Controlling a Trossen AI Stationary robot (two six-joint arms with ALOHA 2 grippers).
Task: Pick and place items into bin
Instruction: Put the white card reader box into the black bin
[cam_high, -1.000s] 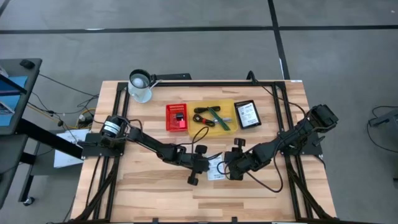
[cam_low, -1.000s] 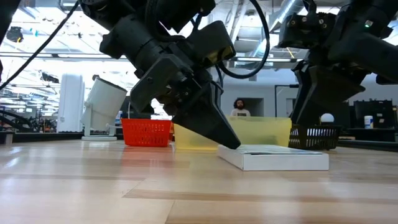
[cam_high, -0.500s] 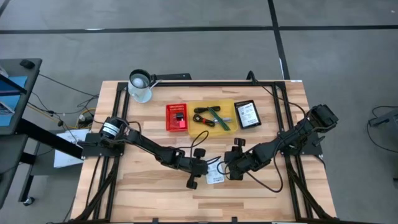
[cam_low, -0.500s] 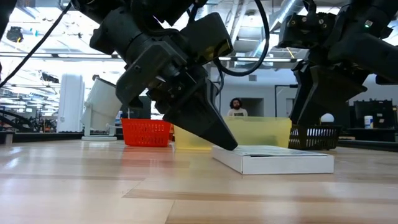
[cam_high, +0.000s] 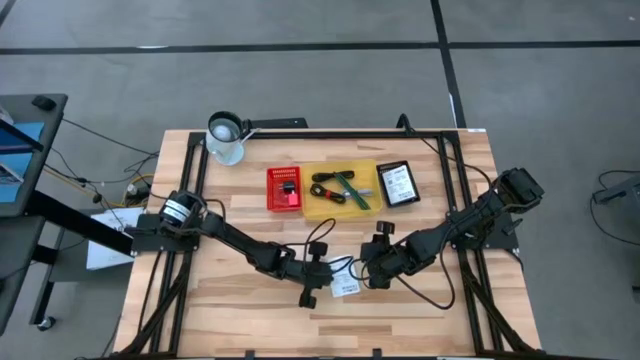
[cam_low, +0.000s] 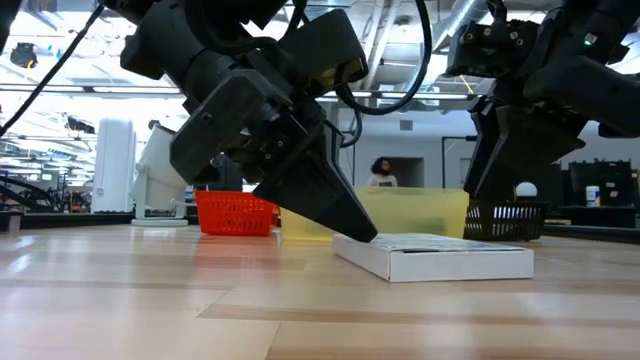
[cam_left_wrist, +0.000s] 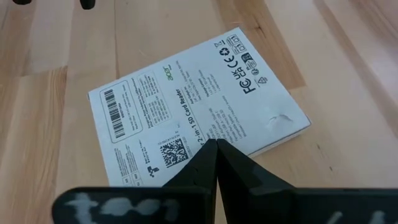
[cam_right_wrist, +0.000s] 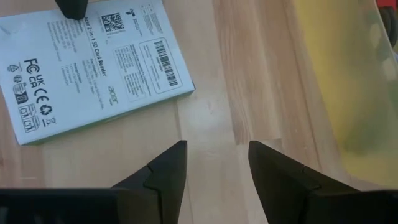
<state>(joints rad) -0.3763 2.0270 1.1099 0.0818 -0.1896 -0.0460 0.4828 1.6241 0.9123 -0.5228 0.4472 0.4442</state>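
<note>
The flat white printed packet (cam_high: 346, 287) lies flat on the wood table, between my two grippers; it also shows in the left wrist view (cam_left_wrist: 186, 106) and the right wrist view (cam_right_wrist: 81, 62). My left gripper (cam_high: 325, 277) is shut, its tips on the packet. My right gripper (cam_high: 366, 270) is open and empty just to the packet's right, touching nothing. The coiled black cable with a red bit (cam_high: 328, 187) and the slim green stick (cam_high: 351, 189) lie in the yellow bin (cam_high: 340, 208). A small black piece (cam_high: 288, 187) lies in the red basket (cam_high: 272, 190). My left gripper presses its shut fingertips (cam_left_wrist: 216, 149) on the packet's printed top face (cam_left_wrist: 186, 138), close to one edge, beside the QR code. The fingers come slanting down from the table's left. The packet lies flat on the table under them (cam_low: 385, 243).
A black tray with a printed card (cam_high: 397, 184) stands right of the yellow bin. A white mug (cam_high: 226, 138) stands at the far left corner. Black frame rails run along the table's left, right and far edges. A person (cam_low: 381, 173) shows in the room beyond.
My left gripper has moved toward the table's near edge with its shut tips on the packet. The packet has slid flat along the table toward the near edge with it. My right gripper has kept still and open.
</note>
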